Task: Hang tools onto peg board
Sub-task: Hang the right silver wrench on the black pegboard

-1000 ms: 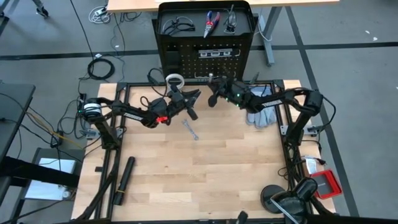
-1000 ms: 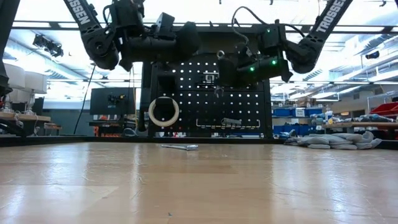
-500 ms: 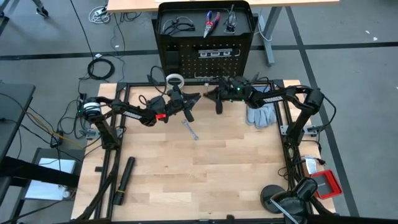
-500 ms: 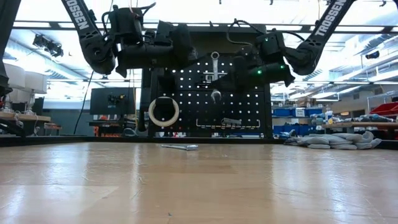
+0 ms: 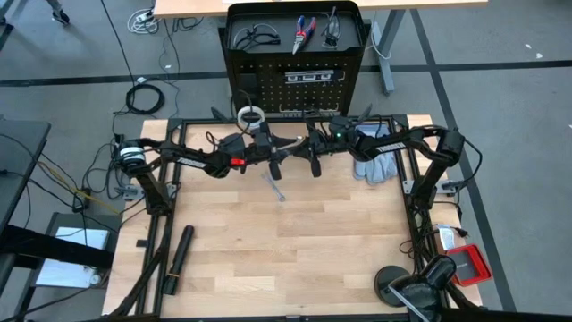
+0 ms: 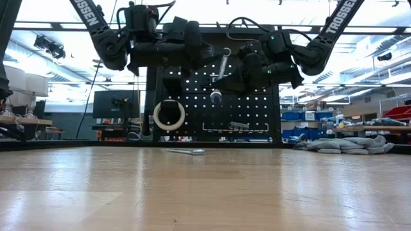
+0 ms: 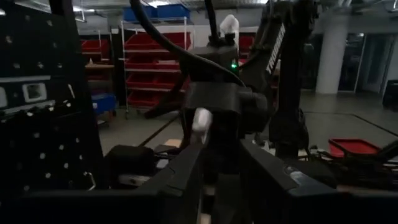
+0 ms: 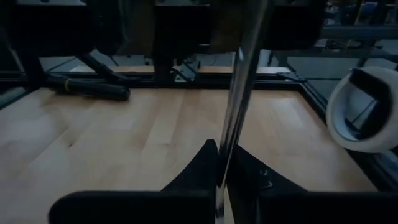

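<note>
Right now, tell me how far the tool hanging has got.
Done: the white tape ring hangs on the peg board; pliers and two glasses sit on its top shelf. In hand: the right gripper is shut on a long silver wrench, raised before the board, the left gripper close by. Left: hanging it, then the small wrench on the table.

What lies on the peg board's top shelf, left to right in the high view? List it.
Black-framed glasses → red-and-blue-handled pliers → a second dark pair of glasses, all on the peg board shelf.
</note>
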You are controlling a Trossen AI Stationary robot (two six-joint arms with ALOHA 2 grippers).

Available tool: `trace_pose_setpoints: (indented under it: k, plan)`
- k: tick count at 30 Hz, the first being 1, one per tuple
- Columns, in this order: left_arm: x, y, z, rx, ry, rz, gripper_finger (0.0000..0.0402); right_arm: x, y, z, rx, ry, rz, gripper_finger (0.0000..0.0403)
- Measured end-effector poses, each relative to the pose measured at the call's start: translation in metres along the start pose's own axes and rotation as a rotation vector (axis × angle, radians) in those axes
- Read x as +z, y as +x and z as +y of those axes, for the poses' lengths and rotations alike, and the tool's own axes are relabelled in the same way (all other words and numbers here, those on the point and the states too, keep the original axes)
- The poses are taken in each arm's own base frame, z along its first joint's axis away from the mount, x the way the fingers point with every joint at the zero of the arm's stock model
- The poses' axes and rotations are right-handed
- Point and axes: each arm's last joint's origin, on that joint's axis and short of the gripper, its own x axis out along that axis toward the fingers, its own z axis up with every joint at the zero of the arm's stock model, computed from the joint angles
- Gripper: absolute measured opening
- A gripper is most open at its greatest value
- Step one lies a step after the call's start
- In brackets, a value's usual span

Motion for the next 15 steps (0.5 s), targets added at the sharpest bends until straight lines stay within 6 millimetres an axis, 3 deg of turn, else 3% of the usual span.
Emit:
trace_pose_setpoints:
  k: [15]
  plan:
    - [-0.0016, -0.0012, 0.0020, 0.063, 0.000, 0.005, 0.0108, -0.0055, 0.0002, 0.0016, 0.016, 0.028, 0.051, 0.0028]
